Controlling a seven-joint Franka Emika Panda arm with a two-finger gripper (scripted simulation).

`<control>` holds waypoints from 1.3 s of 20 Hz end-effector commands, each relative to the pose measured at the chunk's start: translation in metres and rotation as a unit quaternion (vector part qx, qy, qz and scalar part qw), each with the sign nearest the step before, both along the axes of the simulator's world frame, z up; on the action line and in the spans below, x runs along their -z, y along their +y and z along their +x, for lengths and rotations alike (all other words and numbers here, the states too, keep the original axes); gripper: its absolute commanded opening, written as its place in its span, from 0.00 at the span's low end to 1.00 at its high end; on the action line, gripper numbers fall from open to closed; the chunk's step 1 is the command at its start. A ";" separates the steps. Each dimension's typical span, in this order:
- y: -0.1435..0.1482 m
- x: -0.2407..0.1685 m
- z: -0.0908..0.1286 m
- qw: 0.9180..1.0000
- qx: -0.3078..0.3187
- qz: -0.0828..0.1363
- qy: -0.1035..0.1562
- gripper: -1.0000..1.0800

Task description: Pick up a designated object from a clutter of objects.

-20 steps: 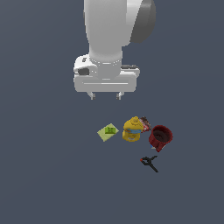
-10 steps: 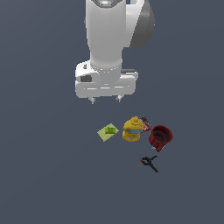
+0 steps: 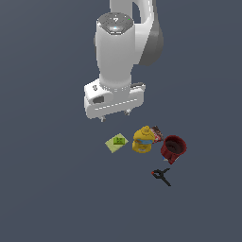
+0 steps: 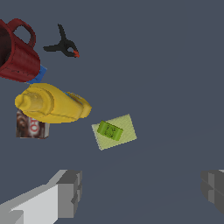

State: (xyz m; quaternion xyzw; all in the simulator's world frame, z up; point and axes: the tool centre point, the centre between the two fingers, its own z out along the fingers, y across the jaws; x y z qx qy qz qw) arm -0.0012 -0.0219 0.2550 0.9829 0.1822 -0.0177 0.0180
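Red mug point(image 3: 173, 148) stands upright, its dark inside unreadable.

The block point(image 3: 119, 140) is lying on the pad point(image 3: 113, 145), toward the exterior view's left of the bottle point(image 3: 143, 140). The mug point(image 3: 172, 148) is standing at the bottle's right, the packet point(image 3: 157, 134) behind it, the clamp point(image 3: 161, 176) in front.

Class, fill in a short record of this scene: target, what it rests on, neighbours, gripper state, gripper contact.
target: small green block
rests on: pale yellow-green flat pad
neighbours: yellow bottle, dark red mug, black clamp, reddish-brown packet
gripper state: gripper open, fingers wide apart
gripper contact: none; it hangs above the floor, off to the side of the clutter
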 end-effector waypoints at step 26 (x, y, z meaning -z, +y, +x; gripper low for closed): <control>0.006 0.110 -0.003 0.936 -0.352 0.015 0.004 0.96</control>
